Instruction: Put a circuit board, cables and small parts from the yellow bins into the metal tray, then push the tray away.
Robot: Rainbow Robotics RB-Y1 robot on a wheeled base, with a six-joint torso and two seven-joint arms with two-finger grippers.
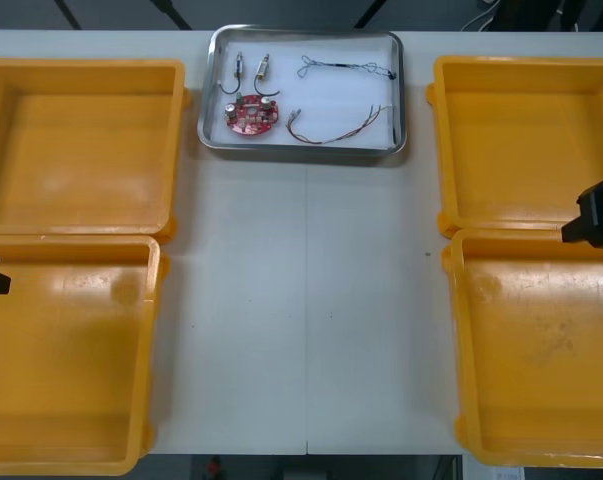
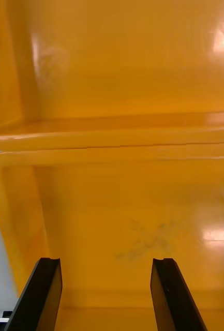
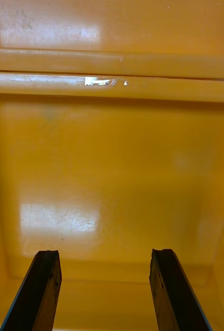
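My left tool [image 3: 104,256] hangs open over a near yellow bin [image 1: 71,380], left of the metal tray [image 1: 303,152]. The tray holds a red circuit board [image 1: 251,114], two small metal parts [image 1: 239,68], a black cable [image 1: 346,68] and a red and yellow cable [image 1: 336,131]. Right of the tray, my right tool [image 2: 106,261] is open over another yellow bin [image 1: 541,370].
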